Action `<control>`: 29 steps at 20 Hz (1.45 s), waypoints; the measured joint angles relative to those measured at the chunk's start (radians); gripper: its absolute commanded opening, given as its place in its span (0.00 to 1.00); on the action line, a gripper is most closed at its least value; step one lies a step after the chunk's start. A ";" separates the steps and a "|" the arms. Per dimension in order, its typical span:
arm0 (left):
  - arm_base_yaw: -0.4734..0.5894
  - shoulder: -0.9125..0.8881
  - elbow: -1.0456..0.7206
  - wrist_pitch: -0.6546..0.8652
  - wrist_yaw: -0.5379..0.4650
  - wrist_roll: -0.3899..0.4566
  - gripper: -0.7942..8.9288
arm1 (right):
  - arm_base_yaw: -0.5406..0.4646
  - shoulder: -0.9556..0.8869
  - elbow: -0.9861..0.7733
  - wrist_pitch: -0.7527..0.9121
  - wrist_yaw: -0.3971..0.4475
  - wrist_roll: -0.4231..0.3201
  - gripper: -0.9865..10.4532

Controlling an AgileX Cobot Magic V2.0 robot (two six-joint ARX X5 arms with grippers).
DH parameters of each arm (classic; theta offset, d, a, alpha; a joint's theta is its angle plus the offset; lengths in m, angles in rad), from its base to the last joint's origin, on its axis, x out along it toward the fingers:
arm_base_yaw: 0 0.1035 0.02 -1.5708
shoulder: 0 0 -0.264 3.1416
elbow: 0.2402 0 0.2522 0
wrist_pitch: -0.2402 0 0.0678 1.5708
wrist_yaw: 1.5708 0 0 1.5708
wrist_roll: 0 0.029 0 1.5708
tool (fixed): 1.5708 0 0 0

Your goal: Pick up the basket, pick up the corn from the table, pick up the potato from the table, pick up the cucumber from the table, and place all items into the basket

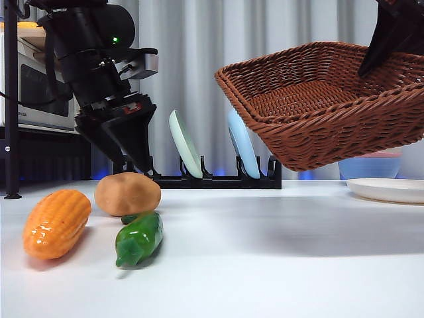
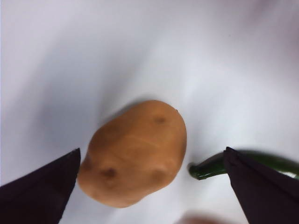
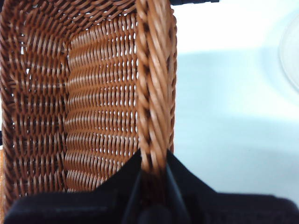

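Observation:
The tan potato (image 1: 127,194) lies on the white table (image 1: 278,252), with the orange corn (image 1: 57,223) to its left and the dark green cucumber (image 1: 139,238) in front of it. My left gripper (image 1: 129,156) hangs just above and behind the potato, open; in the left wrist view the potato (image 2: 133,153) lies between the two jaws of that gripper (image 2: 152,163), and the cucumber's stem end (image 2: 208,168) shows beside one jaw. My right gripper (image 3: 153,163) is shut on the braided rim of the empty brown basket (image 1: 324,103), held tilted in the air at the right.
A black dish rack (image 1: 212,177) with a pale green plate (image 1: 184,144) and a light blue plate (image 1: 242,142) stands at the back. A white plate (image 1: 391,189) and a blue bowl (image 1: 369,165) sit at the right under the basket. A microwave (image 1: 33,79) is at far left.

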 measured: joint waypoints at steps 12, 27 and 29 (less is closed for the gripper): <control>-0.007 0.153 0.001 0.055 -0.070 0.135 0.05 | 0.000 0.000 0.000 0.000 0.000 -0.016 0.08; -0.035 -0.108 0.518 -0.185 0.138 -0.215 0.07 | 0.004 0.067 0.000 0.097 -0.009 0.074 0.08; -0.101 -0.156 0.520 -0.213 0.158 -0.308 0.07 | 0.026 0.129 0.000 0.111 -0.006 0.124 0.08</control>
